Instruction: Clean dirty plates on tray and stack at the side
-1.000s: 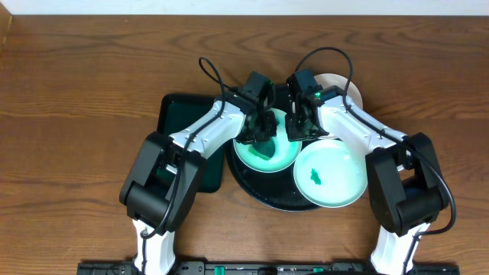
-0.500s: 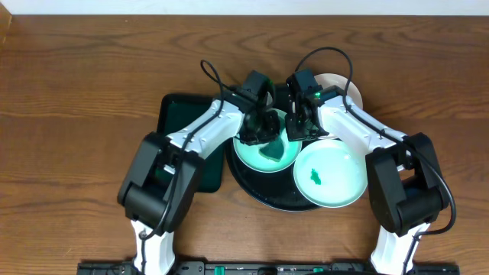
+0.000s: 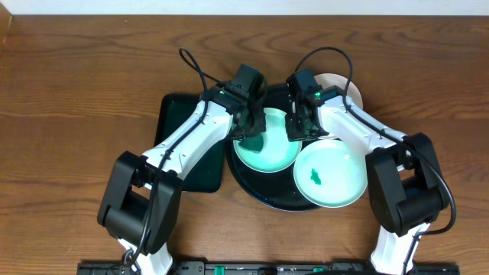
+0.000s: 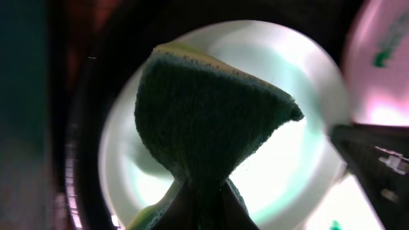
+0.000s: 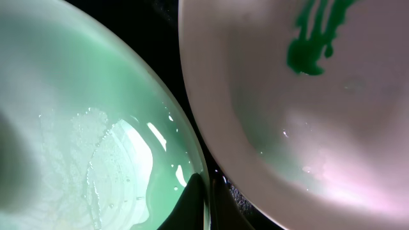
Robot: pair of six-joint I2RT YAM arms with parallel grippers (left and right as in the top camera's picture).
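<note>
A mint-green plate [image 3: 269,149] lies on the round black tray [image 3: 263,192], wet and wiped. My right gripper [image 3: 296,131] is shut on its right rim; the pinch shows in the right wrist view [image 5: 206,207]. My left gripper [image 3: 248,131] is shut on a green sponge [image 4: 204,115] at the plate's left edge. A second, white plate [image 3: 330,174] with a green smear [image 3: 314,178] lies at the tray's right front, also in the right wrist view [image 5: 319,108]. A white plate [image 3: 345,85] lies at the back right, mostly hidden by my right arm.
A dark rectangular tray [image 3: 179,122] lies left of the round tray, partly under my left arm. Wooden table [image 3: 76,114] surrounds everything. The table's far edge runs along the top.
My left gripper has drawn the sponge from the plate's middle to its left rim, leaving the plate's centre bare. My right gripper has kept its grip on the rim.
</note>
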